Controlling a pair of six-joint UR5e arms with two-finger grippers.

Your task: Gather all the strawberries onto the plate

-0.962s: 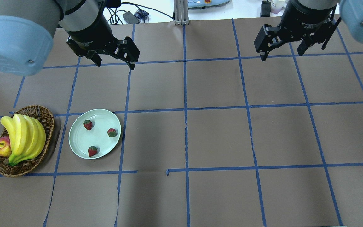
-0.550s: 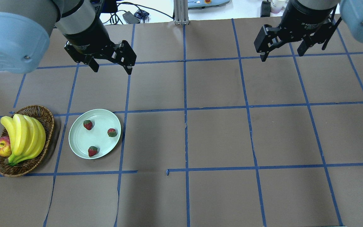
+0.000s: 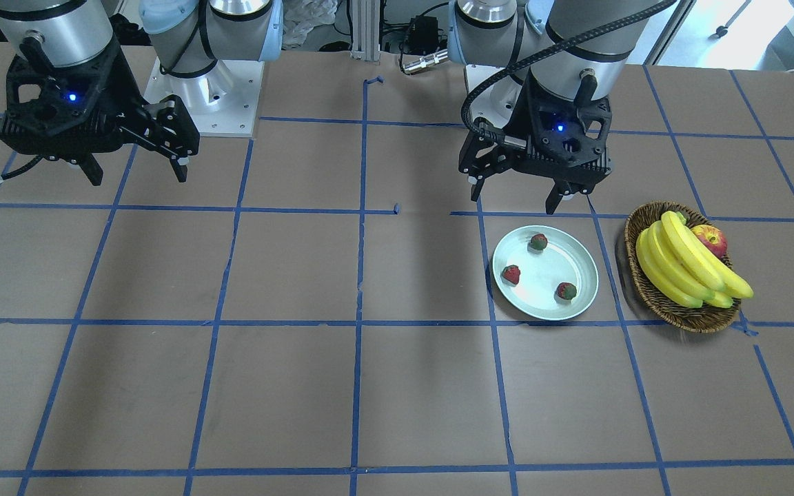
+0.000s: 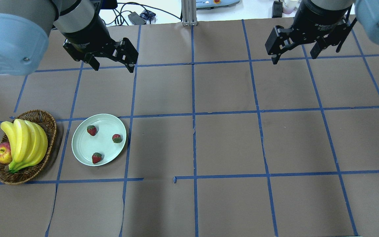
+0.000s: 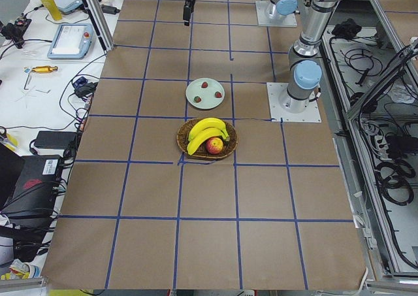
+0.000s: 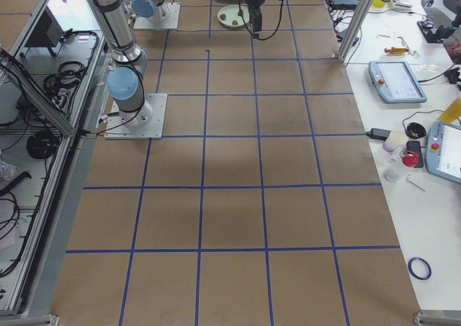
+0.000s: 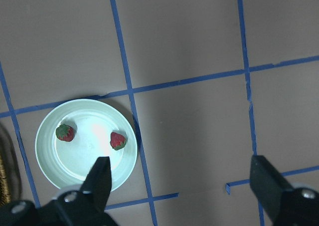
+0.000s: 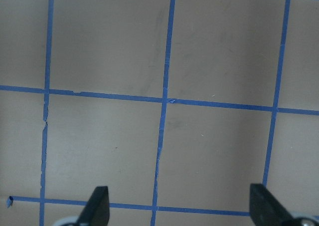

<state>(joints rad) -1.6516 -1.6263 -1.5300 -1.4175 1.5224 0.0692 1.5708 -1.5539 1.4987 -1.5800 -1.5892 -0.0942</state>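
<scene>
Glossy mint plate | holds three strawberries (leafy caps) | left gripper, right gripper spread wide, empty

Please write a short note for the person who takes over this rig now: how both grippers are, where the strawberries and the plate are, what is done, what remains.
Left gripper: open, empty, raised over the table beyond the plate.
Right gripper: open, empty, over the table, far from the plate.
All three strawberries lie in the plate, apart from each other.
Done: collection looks complete.
Remaining: no strawberry visible elsewhere; probably nothing.
</scene>
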